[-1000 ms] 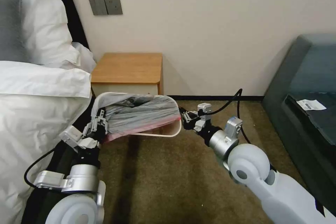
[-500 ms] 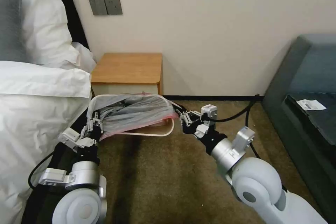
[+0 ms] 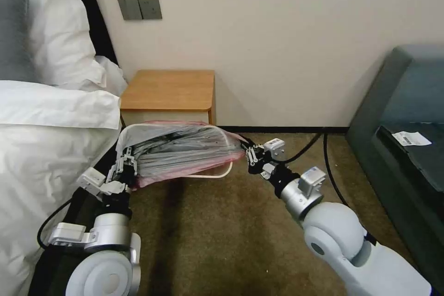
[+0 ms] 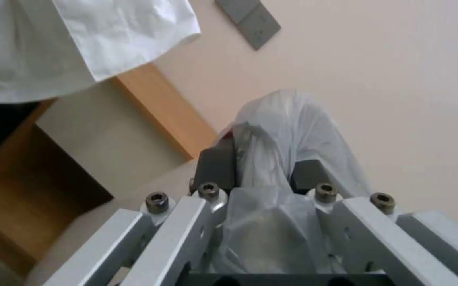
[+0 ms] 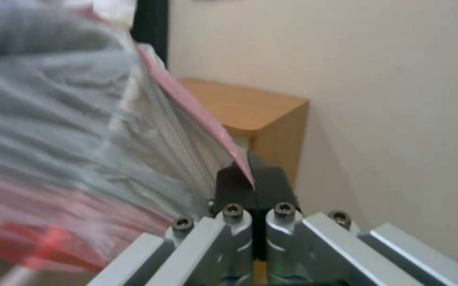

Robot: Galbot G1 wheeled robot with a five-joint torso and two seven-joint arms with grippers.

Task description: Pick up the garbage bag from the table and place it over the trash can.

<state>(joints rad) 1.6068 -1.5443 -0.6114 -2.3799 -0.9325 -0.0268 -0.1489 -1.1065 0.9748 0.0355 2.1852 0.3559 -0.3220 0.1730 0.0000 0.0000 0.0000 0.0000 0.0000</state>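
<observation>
The garbage bag (image 3: 178, 152) is stretched out between both arms, hanging over the trash can (image 3: 217, 173) held up off the carpet (image 3: 222, 236) in front of the table (image 3: 169, 89); the left gripper (image 3: 126, 163) clamps the bag's near-left end, and in the left wrist view grey plastic (image 4: 276, 167) is bunched between its dark pads (image 4: 216, 165), pinched tight; the right gripper (image 3: 249, 152) holds the opposite end, its two black fingertips (image 5: 234, 184) pressed together on the pinkish-red rim (image 5: 197, 115) of the bag. From the head view the bag's mouth spreads across most of the bin's opening, the pink edge sagging along the front; the bin's pale rolled rim peeks out at the near right corner; whether the plastic is actually hooked over the far rim is hard to make out, since the bag covers it. The table's top sits bare behind, against the wall (image 3: 277, 46); white bedding (image 3: 51, 111) lies to the left, just beside the left arm; a dark sofa (image 3: 407, 115) stands well apart on the right.
</observation>
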